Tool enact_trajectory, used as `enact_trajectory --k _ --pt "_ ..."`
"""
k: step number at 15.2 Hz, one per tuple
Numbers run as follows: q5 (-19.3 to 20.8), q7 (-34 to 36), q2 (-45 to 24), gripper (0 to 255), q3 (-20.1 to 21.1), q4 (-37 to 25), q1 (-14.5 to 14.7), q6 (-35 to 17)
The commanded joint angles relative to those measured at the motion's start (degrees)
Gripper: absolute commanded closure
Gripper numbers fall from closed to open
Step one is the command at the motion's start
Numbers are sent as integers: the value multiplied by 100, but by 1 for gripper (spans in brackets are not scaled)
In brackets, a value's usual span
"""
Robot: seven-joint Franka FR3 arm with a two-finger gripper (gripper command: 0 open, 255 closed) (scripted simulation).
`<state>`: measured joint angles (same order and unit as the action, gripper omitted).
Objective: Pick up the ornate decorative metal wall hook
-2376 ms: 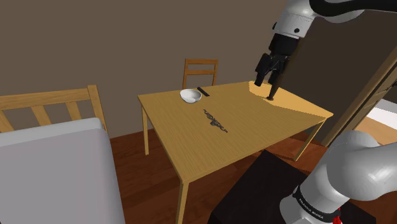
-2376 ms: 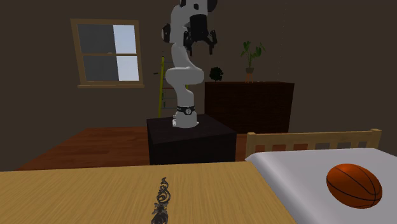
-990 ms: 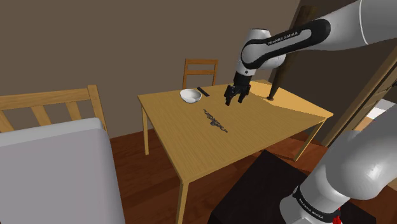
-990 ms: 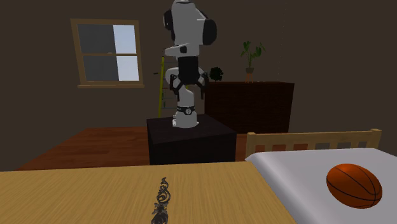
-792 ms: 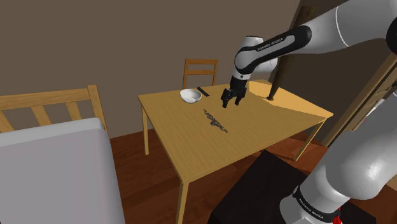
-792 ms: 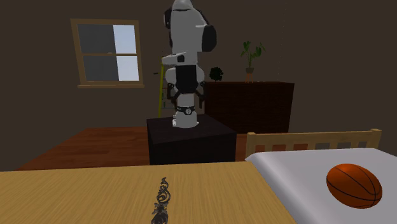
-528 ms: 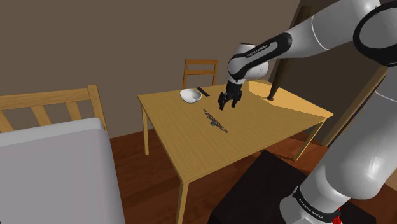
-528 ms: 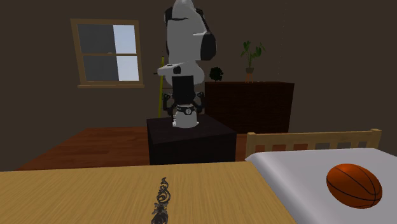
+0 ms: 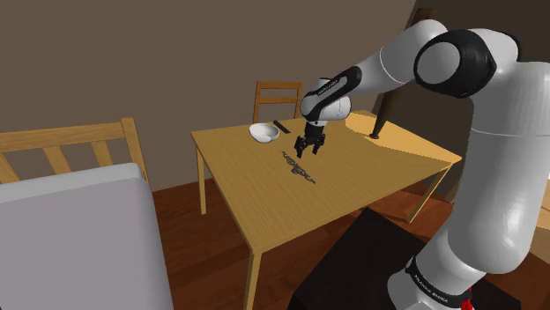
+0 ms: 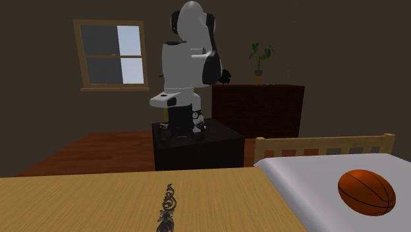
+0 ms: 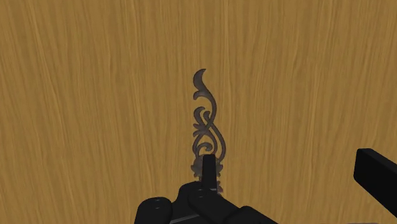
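The ornate dark metal wall hook [image 9: 298, 167] lies flat on the wooden table [image 9: 264, 211], near its middle. In the second exterior view the hook [image 10: 168, 207] sits at the picture's bottom edge, with the arm [image 10: 188, 66] far behind it. My gripper [image 9: 308, 148] hangs above the table, on the robot's side of the hook, pointing down. Seen from the wrist, the scrollwork hook [image 11: 205, 127] runs straight away from the gripper [image 11: 289, 194]. Its near end lies by one finger [image 11: 197, 207], and the other finger [image 11: 376, 178] stands well apart. The gripper is open and holds nothing.
A white bowl [image 9: 263, 132] and a thin dark stick [image 9: 282, 126] lie at the table's far side, before a wooden chair [image 9: 277, 97]. A dark post [image 9: 379, 123] stands on the far right corner. A grey bed [image 9: 70, 238] fills the shoulder view's left; a basketball [image 10: 366, 191] rests on it.
The arm has swung down from high over the table's far right corner, moving left in the shoulder view, and now hovers above the table near the hook. The hook has not moved.
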<state>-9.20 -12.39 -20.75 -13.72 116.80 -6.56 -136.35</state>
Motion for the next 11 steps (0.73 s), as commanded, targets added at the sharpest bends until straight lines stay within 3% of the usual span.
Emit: enact_trajectory --k 1,11 --pt "-115 -88 -496 0 40 -416 -100 -56" --pt "-360 -244 -2802 0 206 -2808 -649 112"
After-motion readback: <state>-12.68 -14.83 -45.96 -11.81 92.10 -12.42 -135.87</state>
